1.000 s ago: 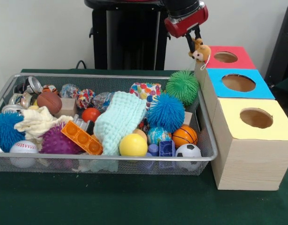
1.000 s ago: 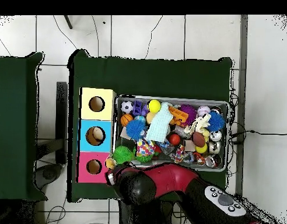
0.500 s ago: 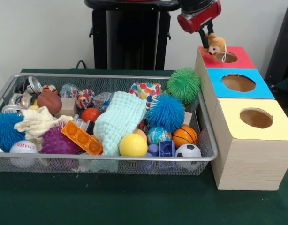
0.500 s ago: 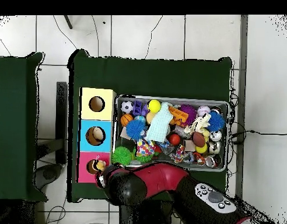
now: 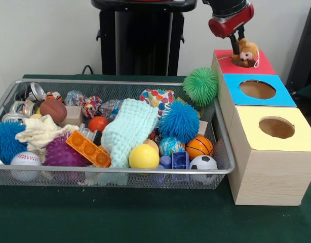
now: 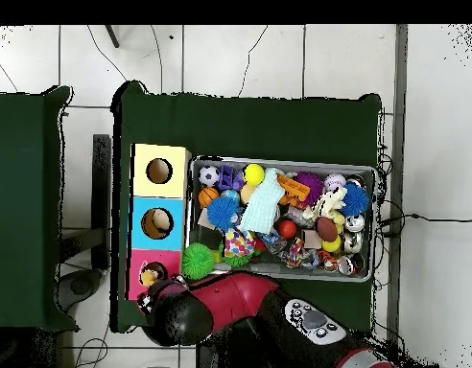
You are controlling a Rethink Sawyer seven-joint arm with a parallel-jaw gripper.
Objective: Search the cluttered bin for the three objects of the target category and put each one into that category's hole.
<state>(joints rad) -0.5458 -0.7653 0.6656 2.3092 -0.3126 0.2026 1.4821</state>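
Note:
My gripper (image 5: 240, 46) is shut on a small orange-tan plush animal (image 5: 247, 51) and holds it right over the round hole (image 5: 243, 64) in the red-topped box (image 5: 263, 65). The plush hangs low and covers most of the hole. In the overhead view the plush (image 6: 149, 278) sits at the hole's edge on the red top (image 6: 140, 264), with the arm's head (image 6: 175, 318) just below it. The wire mesh bin (image 5: 120, 171) stands left of the boxes, full of clutter. I cannot pick out any other stuffed toys in it.
A blue-topped box (image 5: 257, 98) and a yellow-topped box (image 5: 297, 139) stand in a row nearer the camera. A green spiky ball (image 5: 201, 86) rests at the bin's corner against the boxes. Balls, a mint cloth (image 5: 127, 129) and an orange brick (image 5: 88, 148) fill the bin.
My gripper has carried the plush rightward in the front view, from beside the red box's edge to over its hole. The green spiky ball has shifted slightly.

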